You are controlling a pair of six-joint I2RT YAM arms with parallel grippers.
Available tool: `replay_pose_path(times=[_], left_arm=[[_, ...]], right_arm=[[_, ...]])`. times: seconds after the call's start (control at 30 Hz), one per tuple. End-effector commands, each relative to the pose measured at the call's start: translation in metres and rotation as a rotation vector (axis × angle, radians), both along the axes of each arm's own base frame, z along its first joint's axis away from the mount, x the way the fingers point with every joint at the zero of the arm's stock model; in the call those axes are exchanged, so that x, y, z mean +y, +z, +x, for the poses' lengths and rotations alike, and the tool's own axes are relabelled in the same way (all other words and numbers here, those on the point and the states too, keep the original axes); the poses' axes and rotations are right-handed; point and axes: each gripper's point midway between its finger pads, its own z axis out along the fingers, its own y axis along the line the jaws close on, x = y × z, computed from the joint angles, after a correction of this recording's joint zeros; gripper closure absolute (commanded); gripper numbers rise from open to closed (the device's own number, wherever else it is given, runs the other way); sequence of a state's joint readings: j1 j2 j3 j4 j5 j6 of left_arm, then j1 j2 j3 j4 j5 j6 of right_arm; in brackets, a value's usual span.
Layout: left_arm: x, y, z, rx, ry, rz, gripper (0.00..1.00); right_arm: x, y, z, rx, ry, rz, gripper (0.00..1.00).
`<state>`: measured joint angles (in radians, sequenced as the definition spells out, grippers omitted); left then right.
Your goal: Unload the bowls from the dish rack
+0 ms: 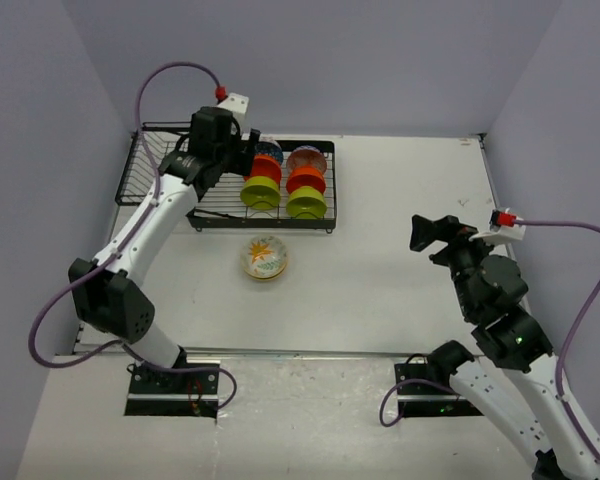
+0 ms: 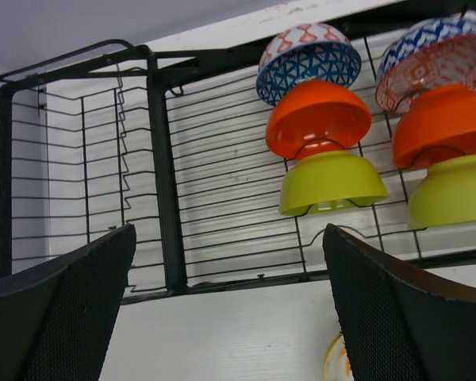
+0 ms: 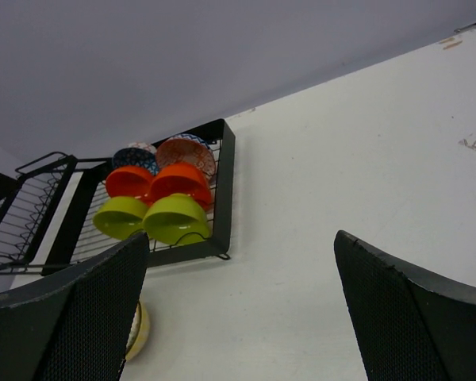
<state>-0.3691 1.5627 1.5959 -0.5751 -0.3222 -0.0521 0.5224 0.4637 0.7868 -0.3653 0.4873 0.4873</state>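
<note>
- One dish rack (image 1: 146,170) sits at the upper left of the top view.
- The left gripper (image 2: 228,238) hangs over the rack, fingers spread wide and empty.
- Six bowls stand in the rack's right section: two lime green bowls (image 1: 261,192), two orange bowls (image 1: 266,168) and two patterned bowls (image 1: 307,158).
- Two stacked cream bowls lie on the table (image 1: 400,230), just below the rack.
- The right gripper (image 3: 242,238) is at the right, well apart, fingers wide and empty.

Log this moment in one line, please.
left tool open, empty, at dish rack | right tool open, empty, apart | six bowls in rack | two stacked cream bowls on table
</note>
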Motion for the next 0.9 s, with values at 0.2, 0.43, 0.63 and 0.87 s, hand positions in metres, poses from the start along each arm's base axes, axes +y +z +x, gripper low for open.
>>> replay_pose_path(times=[0.2, 0.43, 0.63, 0.87], left_arm=[[-0.048, -0.052, 0.042, 0.043, -0.384, 0.377, 0.00], [-0.061, -0.101, 0.049, 0.099, -0.435, 0.478, 0.06], [-0.062, -0.121, 0.056, 0.116, -0.414, 0.531, 0.10], [-0.065, -0.156, 0.060, 0.149, -0.452, 0.564, 0.26]], right_arm=[[0.006, 0.012, 0.004, -0.041, 0.037, -0.052, 0.01], [0.010, 0.011, -0.002, -0.060, 0.077, -0.047, 0.01], [0.016, 0.006, -0.001, -0.042, 0.107, -0.062, 0.01], [0.020, 0.006, -0.005, -0.059, 0.141, -0.062, 0.01]])
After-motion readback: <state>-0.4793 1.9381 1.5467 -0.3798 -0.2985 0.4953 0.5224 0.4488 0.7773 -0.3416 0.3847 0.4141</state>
